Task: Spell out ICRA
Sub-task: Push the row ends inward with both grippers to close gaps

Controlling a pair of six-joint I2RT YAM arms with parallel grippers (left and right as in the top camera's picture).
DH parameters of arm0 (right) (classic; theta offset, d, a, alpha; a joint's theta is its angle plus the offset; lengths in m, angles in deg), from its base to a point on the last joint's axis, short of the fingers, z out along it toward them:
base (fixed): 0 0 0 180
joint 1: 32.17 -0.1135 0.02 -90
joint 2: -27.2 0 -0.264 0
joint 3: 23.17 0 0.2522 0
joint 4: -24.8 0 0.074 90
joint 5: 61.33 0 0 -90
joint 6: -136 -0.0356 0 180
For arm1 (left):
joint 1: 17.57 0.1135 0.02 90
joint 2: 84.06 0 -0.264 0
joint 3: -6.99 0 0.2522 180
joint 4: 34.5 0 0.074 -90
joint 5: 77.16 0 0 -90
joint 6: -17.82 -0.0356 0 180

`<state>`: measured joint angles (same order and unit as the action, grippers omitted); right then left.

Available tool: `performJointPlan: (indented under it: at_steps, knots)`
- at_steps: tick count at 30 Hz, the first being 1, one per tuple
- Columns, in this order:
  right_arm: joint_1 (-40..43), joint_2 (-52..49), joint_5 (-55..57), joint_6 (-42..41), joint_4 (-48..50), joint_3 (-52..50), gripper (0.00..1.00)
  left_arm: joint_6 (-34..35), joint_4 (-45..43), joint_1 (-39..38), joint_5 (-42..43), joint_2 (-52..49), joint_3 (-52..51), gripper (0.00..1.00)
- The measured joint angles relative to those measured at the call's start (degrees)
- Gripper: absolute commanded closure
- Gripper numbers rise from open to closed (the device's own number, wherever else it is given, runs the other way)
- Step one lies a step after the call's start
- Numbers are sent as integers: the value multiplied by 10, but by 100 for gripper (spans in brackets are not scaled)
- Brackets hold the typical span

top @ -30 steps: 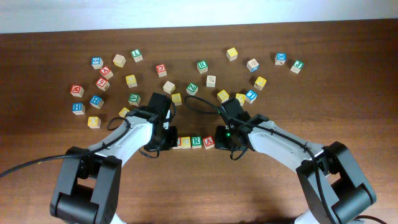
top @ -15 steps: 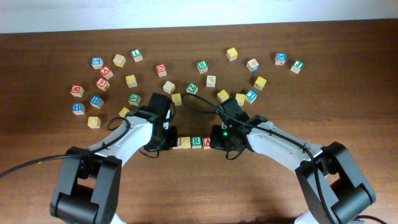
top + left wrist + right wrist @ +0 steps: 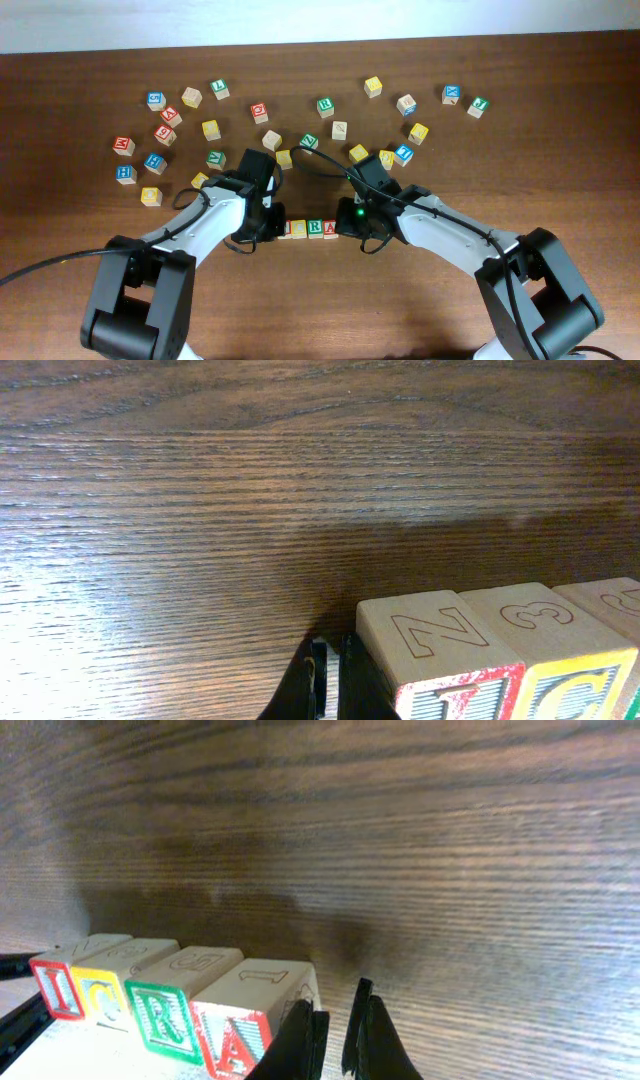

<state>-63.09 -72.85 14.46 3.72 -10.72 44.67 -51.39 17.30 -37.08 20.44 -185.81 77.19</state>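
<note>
And here's the word on the table (image 3: 420,310): the I block (image 3: 55,988), C block (image 3: 103,992), R block (image 3: 165,1015) and A block (image 3: 235,1035) stand side by side in one straight row, faces touching, reading ICRA toward the near edge. The loose blocks (image 3: 210,129) lie scattered well apart on the far side.

The row's long axis runs left to right, and it lies squarely between the two arms. The left claw (image 3: 330,678) is down at the I end, fingers pressed together and holding nothing, just beside that block's outer face. The right claw (image 3: 340,1038) mirrors it at the A end, fingers together too and empty, right next to the A block. Whether either one actually touches its block is too close to call.

So each arm is nearest its own end of the row. The spelling looks finished; any last nudge would have to run along that axis, inward from both ends. Push off-line and a block could twist out of the row.
</note>
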Motion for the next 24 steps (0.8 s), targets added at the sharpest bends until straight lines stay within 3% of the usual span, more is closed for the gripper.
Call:
performJointPlan:
  at_steps: [20, 24]
  knots:
    - [0, 0, 30, 1, -9, 0, 96, 0, -12, -23, 6, -16, 13, 100]
    - [4, 0, 37, 15, -49, 1, 96, 0, 50, -9, 21, -32, 39, 100]
